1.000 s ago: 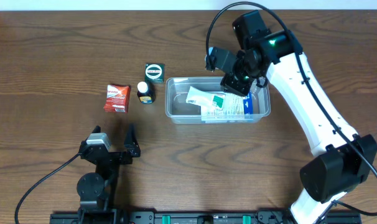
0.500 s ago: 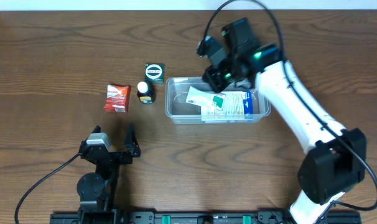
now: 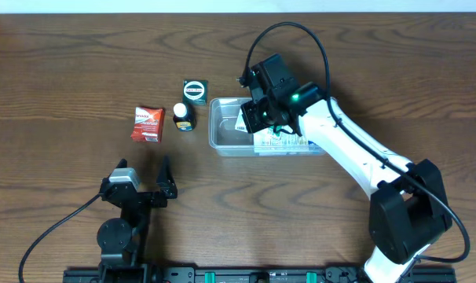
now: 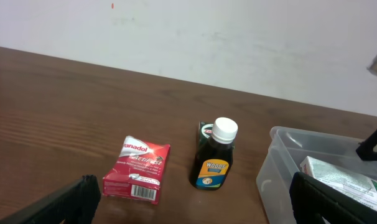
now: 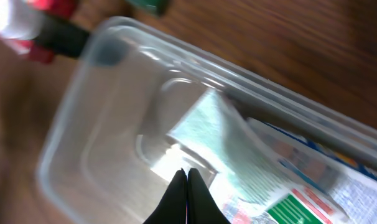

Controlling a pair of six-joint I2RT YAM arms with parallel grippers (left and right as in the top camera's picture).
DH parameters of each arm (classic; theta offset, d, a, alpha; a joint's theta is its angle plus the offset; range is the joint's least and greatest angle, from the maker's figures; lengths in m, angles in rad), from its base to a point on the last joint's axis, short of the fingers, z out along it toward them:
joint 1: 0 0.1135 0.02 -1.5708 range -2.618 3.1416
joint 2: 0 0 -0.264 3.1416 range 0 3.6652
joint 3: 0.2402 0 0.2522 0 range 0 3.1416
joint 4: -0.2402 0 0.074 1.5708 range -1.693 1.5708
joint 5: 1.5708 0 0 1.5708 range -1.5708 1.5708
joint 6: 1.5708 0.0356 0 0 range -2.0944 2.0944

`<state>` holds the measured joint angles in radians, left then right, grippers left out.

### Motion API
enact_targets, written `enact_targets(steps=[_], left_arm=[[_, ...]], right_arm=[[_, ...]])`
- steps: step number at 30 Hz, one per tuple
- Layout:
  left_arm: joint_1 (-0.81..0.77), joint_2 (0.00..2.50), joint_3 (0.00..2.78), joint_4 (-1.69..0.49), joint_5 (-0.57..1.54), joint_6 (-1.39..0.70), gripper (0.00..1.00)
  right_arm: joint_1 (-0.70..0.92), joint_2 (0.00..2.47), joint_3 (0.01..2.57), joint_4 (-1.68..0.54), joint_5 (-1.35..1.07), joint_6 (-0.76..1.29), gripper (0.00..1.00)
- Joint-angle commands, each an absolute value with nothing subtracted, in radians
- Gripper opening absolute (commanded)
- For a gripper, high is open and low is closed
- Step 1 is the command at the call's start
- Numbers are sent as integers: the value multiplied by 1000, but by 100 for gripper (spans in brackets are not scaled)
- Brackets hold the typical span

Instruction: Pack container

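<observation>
- The right gripper [image 5: 187, 186] is hanging with its jaws pressed together, gripping nothing, over the left end of the container [image 3: 214, 130].
- The container is lying with its long axis across the table, and cartons [image 3: 289, 140] are sitting inside it.
- The bottle [image 3: 183, 116] is standing just beside that left end, with the red box [image 3: 148, 124] further left. The red box is probably lying nearer the wide-open left gripper [image 3: 142, 177] than this arm.

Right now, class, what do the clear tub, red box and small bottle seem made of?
The container looks like clear glossy plastic: its contents show through. The red box: printed cardboard, probably, with folded edges. The bottle: dark and shiny, glass or plastic; cannot tell.
</observation>
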<state>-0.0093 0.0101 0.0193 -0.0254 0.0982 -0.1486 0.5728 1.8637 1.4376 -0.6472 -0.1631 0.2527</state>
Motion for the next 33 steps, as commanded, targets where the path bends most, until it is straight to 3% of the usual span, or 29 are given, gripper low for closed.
enact_targets(steps=[1,33], left_arm=[[-5,4,4,-62,117,-131,98],[-5,4,4,-62,117,-131,98]], right_arm=[[585,1871,1395,-620,-78,342,1],[537,1871,1247,-564,83,361,1]])
